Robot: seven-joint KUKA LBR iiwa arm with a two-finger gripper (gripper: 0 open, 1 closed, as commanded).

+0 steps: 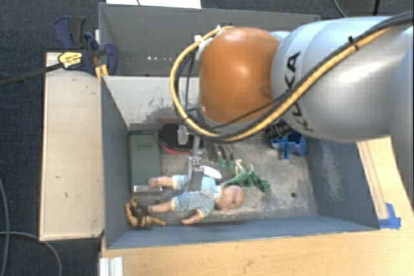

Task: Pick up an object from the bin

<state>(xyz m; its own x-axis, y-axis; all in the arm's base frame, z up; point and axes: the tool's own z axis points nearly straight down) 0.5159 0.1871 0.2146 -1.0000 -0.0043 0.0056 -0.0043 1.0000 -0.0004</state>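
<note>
The pincer [195,173] hangs over the torso of a pale-blue baby doll [202,199], which lies crosswise under it by the bin's [259,229] near wall, head to its right. Whether the pincer is apart or together, I cannot tell. The bin also holds a green toy [249,176] to its right and a dark green block [143,158] to its left

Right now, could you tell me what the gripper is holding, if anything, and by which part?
Cannot be told: the gripper is down at the torso of the blue-dressed doll by the front wall of the bin.

Bright light, glare streaks along the arm [349,74].
</note>
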